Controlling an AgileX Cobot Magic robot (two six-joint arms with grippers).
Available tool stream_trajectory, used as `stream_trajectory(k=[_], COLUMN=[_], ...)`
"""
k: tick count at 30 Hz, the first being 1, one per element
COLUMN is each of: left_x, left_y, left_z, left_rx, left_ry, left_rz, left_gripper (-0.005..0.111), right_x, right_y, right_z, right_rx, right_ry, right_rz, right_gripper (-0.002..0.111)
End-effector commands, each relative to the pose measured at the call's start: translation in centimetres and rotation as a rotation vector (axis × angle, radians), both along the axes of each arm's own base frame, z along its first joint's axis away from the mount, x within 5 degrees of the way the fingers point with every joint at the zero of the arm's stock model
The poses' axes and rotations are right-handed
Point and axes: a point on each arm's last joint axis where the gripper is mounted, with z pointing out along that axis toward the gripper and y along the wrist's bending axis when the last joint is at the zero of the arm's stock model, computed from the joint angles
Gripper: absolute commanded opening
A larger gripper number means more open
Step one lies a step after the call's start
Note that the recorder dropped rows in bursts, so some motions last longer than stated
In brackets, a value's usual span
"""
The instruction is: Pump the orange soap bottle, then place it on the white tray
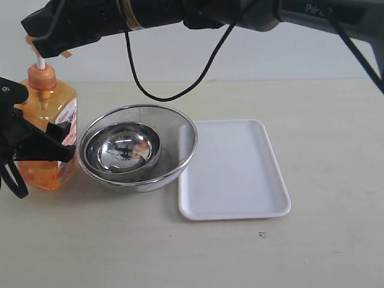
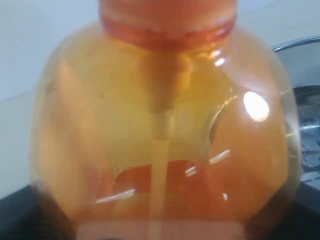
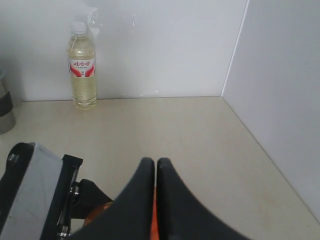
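Note:
The orange soap bottle (image 1: 47,129) stands upright on the table at the far left and fills the left wrist view (image 2: 160,125). My left gripper (image 1: 51,144) is shut on its body, with one black finger (image 1: 60,146) across the front by the label. My right arm reaches in from the upper right. Its gripper (image 1: 45,51) (image 3: 156,162) is shut, with its tips on top of the orange pump head (image 1: 31,41). The white stem (image 1: 41,62) shows below, extended. The white tray (image 1: 234,174) lies flat and bare right of centre.
A round steel mesh strainer (image 1: 183,141) with a shiny steel bowl (image 1: 123,147) inside sits between bottle and tray, touching the tray's left edge. In the right wrist view a drink bottle (image 3: 81,65) stands by the back wall. A side wall (image 3: 280,90) closes off that corner.

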Motion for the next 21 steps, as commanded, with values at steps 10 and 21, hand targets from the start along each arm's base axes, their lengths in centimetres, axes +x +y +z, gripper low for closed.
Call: stream_trajectory(k=[10,21], left_x=[0.2,0.2], left_y=[-0.1,-0.1], left_z=[0.3,0.3], left_rx=[-0.008,-0.007], left_ry=[-0.020,-0.020], left_rz=[0.004,0.005], left_gripper=[0.005,0.005], right_x=[-0.9,-1.1], right_y=[-0.8,-0.9], right_z=[3.1,0.2], right_rx=[0.041,-0.014], right_ry=[-0.052,0.036], right_rz=[0.002,0.009], right_gripper=[0.000,0.000])
